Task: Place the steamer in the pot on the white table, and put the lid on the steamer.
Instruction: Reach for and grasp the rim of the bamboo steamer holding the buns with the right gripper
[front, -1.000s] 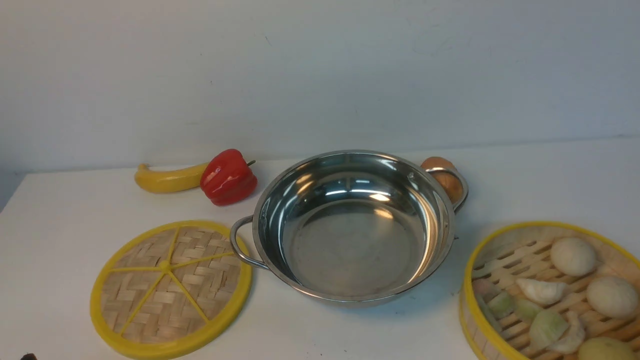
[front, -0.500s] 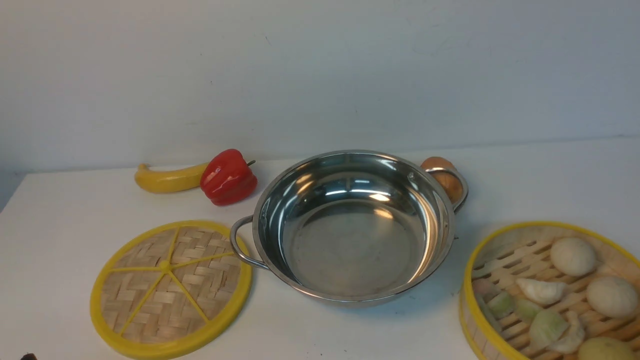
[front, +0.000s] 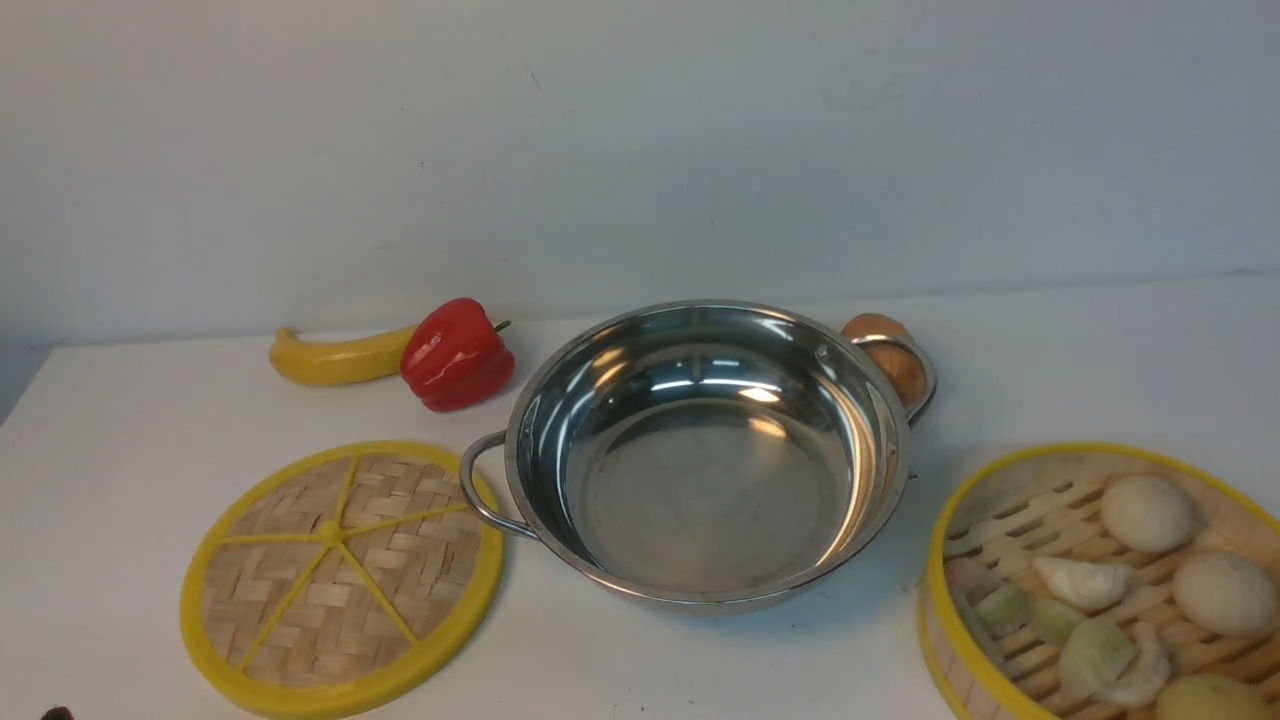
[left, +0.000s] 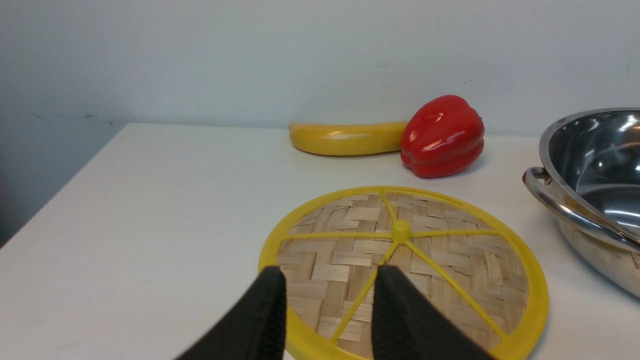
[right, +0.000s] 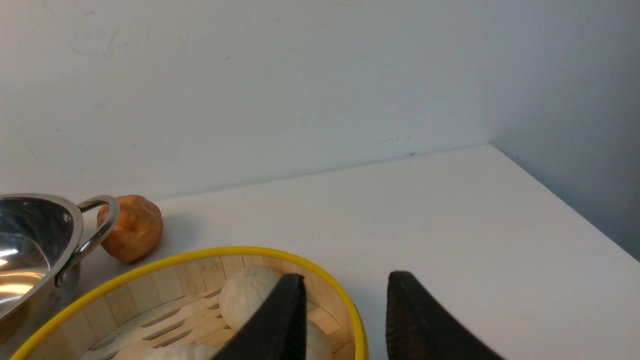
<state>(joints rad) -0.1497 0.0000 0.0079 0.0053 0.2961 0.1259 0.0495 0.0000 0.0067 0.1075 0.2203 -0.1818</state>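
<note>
1. Front: the pot (front: 705, 455) is seen empty at mid-desk (front: 120, 420). The lid (front: 340, 580) lies flat at its left and the steamer (front: 1100, 585) stands at its right.
2. Left wrist: the left pincer (left: 330, 274) is held apart, empty, over the lid's rim.
3. Right wrist: the right pincer (right: 347, 277) is held apart, empty, at the steamer's rim.

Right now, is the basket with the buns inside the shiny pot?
No, the steamer stands on the white table beside the pot, which holds nothing.
</note>
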